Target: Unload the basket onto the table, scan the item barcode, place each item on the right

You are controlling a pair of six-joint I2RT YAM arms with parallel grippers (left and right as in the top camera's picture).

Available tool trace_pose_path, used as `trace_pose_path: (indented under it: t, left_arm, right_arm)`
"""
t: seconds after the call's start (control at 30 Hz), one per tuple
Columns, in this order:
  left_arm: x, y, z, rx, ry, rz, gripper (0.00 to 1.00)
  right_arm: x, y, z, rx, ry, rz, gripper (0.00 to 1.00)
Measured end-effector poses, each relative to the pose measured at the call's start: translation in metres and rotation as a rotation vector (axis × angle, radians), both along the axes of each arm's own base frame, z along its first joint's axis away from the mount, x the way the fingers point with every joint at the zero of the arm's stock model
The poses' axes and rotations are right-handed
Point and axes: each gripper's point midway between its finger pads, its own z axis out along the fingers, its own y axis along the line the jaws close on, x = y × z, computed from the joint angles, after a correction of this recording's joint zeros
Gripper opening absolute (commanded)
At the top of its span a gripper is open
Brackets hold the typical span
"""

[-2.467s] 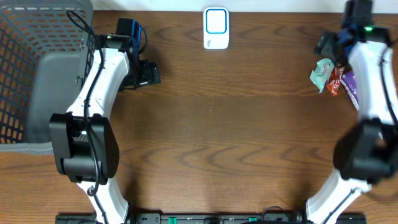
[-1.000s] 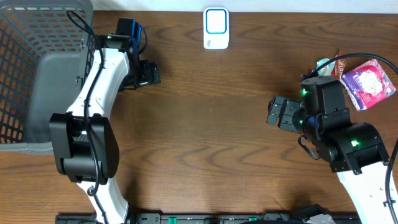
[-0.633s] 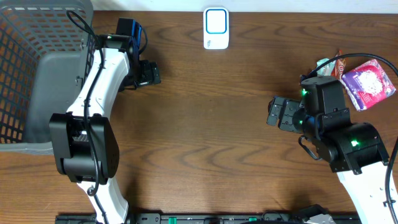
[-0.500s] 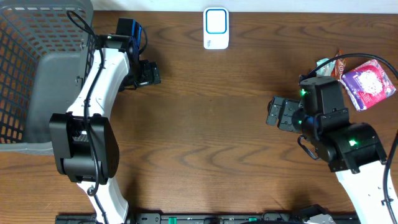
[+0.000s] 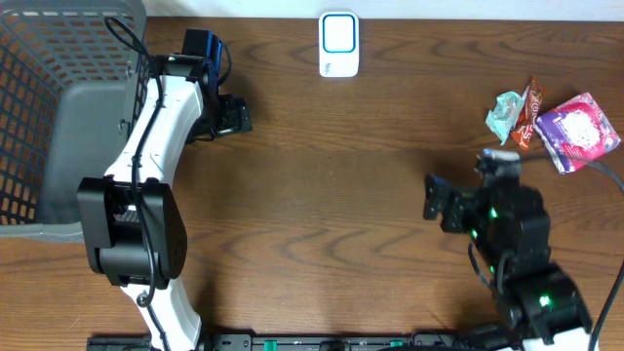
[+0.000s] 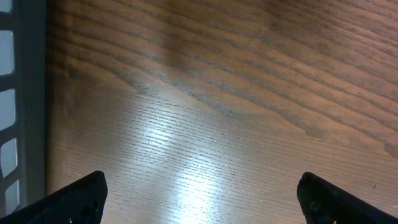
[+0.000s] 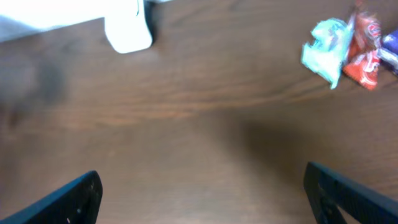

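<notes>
Although both my grippers stood with their fingers spread wide, neither held anything. Nearest to me, my right gripper [image 5: 430, 198] hung over bare table [image 5: 331, 224]. Its own wrist view was blurred, and only the two dark fingertips [image 7: 74, 198] showed at the lower corners.

Further out on the other side, my left gripper [image 5: 240, 115] sat near the basket [image 5: 39, 88]. In the left wrist view the basket's grey grid wall was cut off at the left edge, and wood grain with a patch of glare lay between the tips.

The packets lay to the far right, beyond my right gripper and well apart from it. There were a purple packet [image 5: 577, 132], a red packet [image 5: 529, 119] and a mint packet [image 5: 504, 110], touching one another in a small heap. Their print was too small to read, and I could not make out a barcode on any of them. The purple one was cut off at the edge of the right wrist view.

Farthest away, the scanner [image 5: 338, 44], white with a blue-framed face, stood at the table's far edge. It was well apart from the packets and from both grippers, and I could read no writing on it.
</notes>
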Motion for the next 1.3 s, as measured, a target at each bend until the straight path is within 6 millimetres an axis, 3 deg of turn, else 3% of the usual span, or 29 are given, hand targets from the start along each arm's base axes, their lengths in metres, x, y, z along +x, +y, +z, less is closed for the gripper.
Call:
trace_pose_path:
  t: [0.17,0.4,0.63,0.97,1.3]
  left_arm:
    - [0.0,0.0,0.0,0.0,0.001,0.0,0.98]
    - [0.0,0.0,0.0,0.0,0.002,0.0,0.98]
    - [0.0,0.0,0.0,0.0,0.001,0.0,0.98]
    - [0.0,0.0,0.0,0.0,0.001,0.0,0.98]
    - [0.0,0.0,0.0,0.0,0.001,0.0,0.98]
  right_arm:
    - [-0.009,-0.018,-0.027,0.014,-0.097,-0.057,0.99]
    - [-0.012,-0.024,-0.031,-0.007,-0.301,-0.018,0.99]
    - [-0.018,-0.03,-0.051,-0.046,-0.354,-0.005,0.99]
    - [-0.021,-0.031,-0.037,-0.086,-0.493,0.009,0.99]
    - [-0.02,-0.034,-0.04,-0.181,-0.515,0.028,0.99]
